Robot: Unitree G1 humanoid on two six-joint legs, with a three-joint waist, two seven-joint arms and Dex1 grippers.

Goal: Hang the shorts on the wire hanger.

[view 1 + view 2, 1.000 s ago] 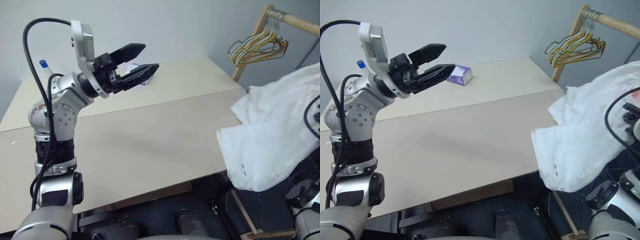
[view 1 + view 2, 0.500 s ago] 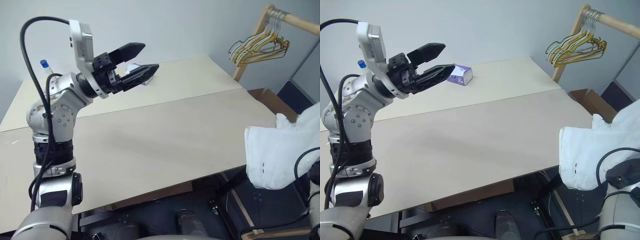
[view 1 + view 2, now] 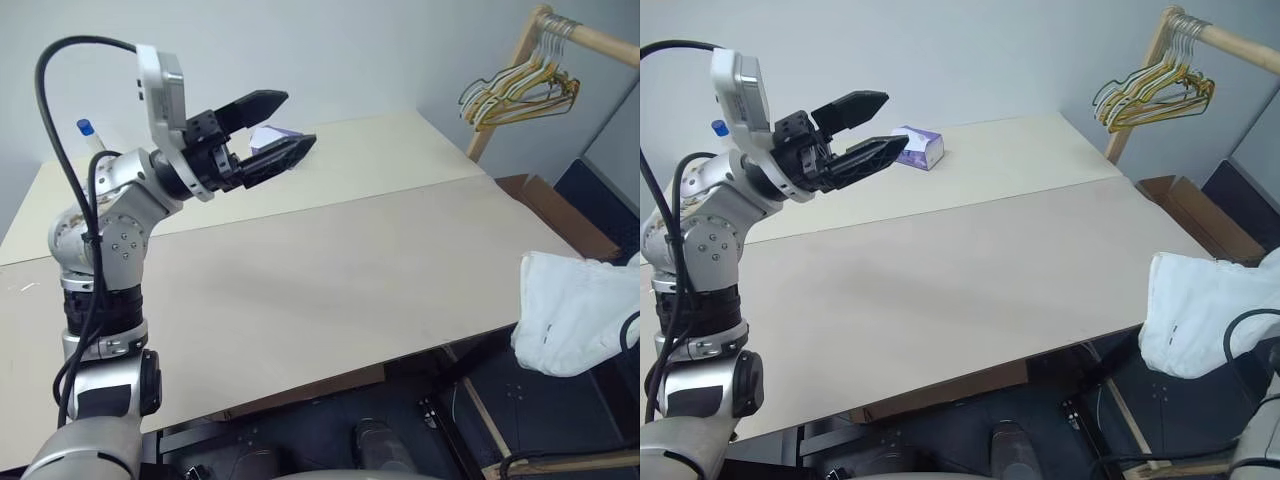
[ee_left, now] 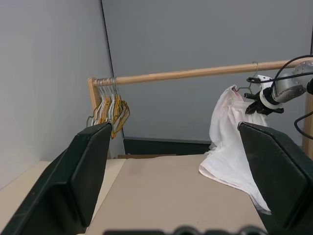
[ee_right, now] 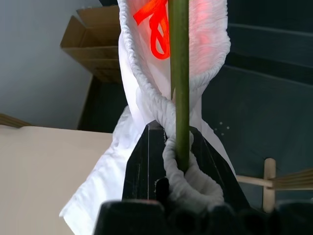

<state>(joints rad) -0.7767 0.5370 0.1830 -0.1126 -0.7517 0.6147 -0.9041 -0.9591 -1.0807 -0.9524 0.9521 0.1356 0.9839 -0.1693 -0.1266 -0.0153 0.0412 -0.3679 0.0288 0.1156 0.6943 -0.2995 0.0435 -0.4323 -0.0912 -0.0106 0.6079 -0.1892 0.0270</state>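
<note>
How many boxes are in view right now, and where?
2. A purple tissue box sits at the far side of the table; an open cardboard box lies on the floor past the table's right end. The shorts hanging there could hide more.

A long pale wooden table (image 3: 330, 270), made of two boards meeting along a seam, stands against a grey wall (image 3: 350, 50). A small purple-and-white tissue box (image 3: 919, 148) sits on the far board, and a bottle with a blue cap (image 3: 87, 128) stands at the far left edge. At right, a bunch of mixed-colour hangers (image 3: 520, 92) hangs from one end of a wooden rail (image 4: 195, 73). An open cardboard box (image 3: 1185, 212) rests on the dark floor (image 3: 540, 400) beyond the table's right end.
</note>
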